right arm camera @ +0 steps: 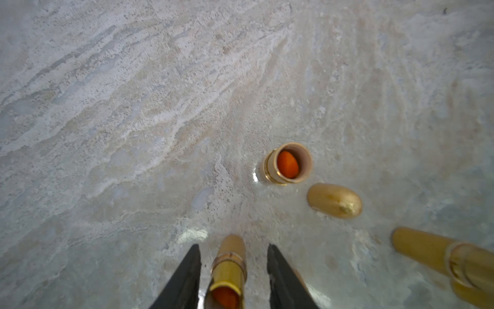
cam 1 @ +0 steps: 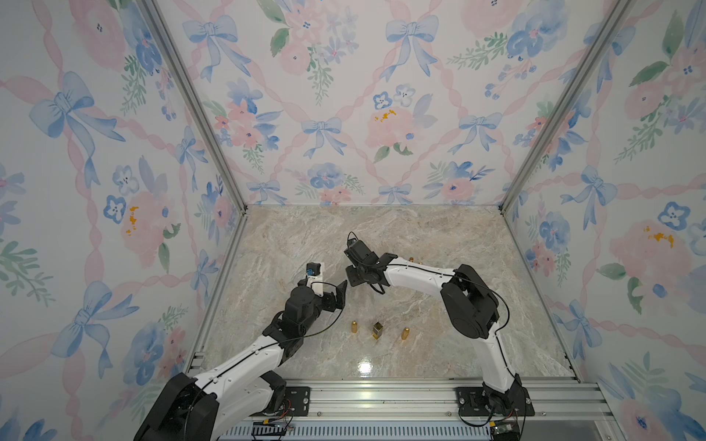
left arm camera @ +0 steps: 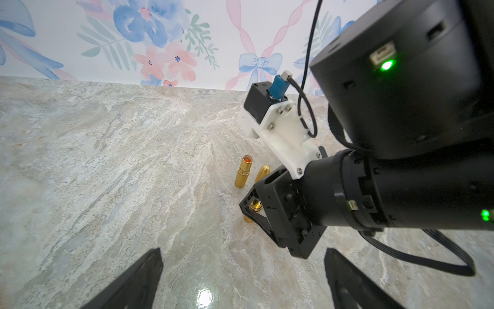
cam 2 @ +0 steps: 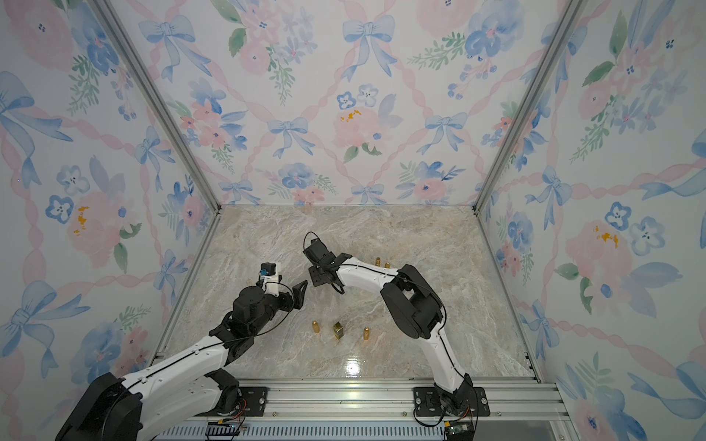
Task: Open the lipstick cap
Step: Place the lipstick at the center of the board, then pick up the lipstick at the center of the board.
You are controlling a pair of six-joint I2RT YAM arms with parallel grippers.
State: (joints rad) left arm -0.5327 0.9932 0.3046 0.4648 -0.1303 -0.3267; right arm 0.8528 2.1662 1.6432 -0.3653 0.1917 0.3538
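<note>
**Uncapped lipstick stands free between parted jaws**

The right pincer [right arm camera: 233,246] points down at the marble table [cam 1: 458,244], a little toward 11 o'clock of the table's middle. Its jaws stand partly apart and grip nothing. In the right wrist view the uncapped lipstick [right arm camera: 229,267] is upright between the two black fingers [right arm camera: 187,275]. Its orange stick shows inside the gold tube, and a strip of table is visible on either side of it. In both top views the pincer hides this lipstick.

A second uncapped lipstick [right arm camera: 288,163] stands near it, and a gold cap [right arm camera: 335,201] stands upright just beside that one. The left pincer [left arm camera: 243,251] hangs close by, at about 8 o'clock from the right one, with its jaws spread wide and empty. A row of three gold pieces [cam 1: 377,330] stands toward 6 o'clock of the table's middle, well apart from both pincers.
</note>
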